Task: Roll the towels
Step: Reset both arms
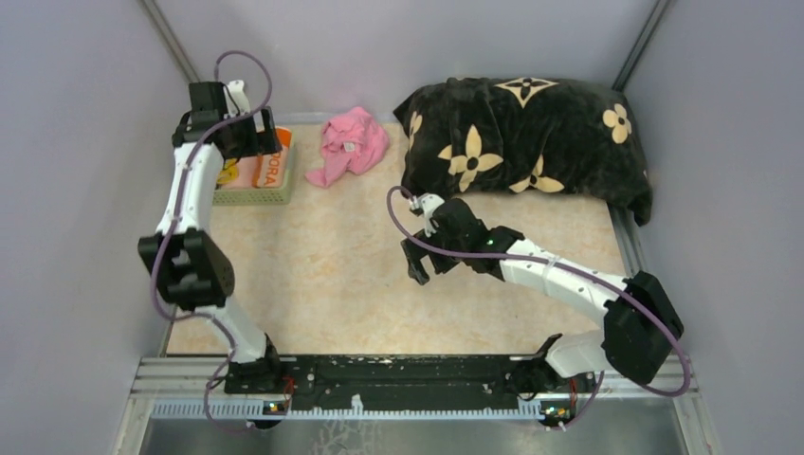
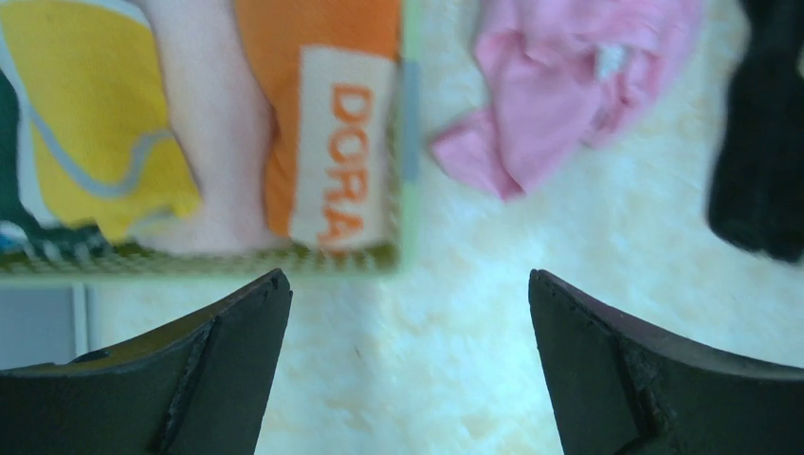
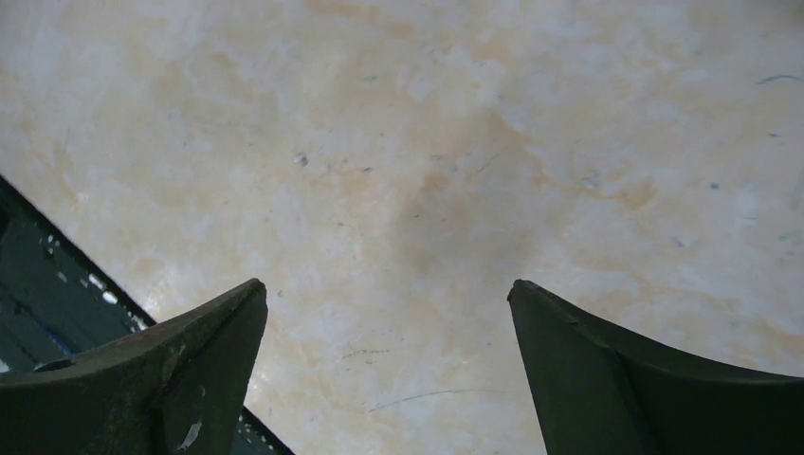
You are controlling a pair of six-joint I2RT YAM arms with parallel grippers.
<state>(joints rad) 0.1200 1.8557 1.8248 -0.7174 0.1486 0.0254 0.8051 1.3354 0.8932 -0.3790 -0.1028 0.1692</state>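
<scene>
Left arm: reaches along the left side of the bench to its far-left corner. Left hand: jaws spread wide, nothing between them but bare bench, tips high above the bench near the basket and touching no towel. Basket: green, woven, rectangular, sitting in the far-left corner of the bench; it holds several towels side by side. Yellow towel: bundled in the left part of the basket, yellow face up with a grey outline drawn across it. Orange towel: bundled in the right part of the basket against its right wall, with a pale label reading "DORA" in orange letters. How tightly any towel is wound cannot be told. Pink cloth: crumpled in a loose heap on the bench just right of the basket, apart from it. Right hand: near the middle of the bench, jaws spread wide, holding nothing, with only the cream marbled surface below. Right arm: runs from its base at the near right toward the centre. Black blanket: bulky, with beige flowers, piled in the far-right corner, well apart from the basket.
</scene>
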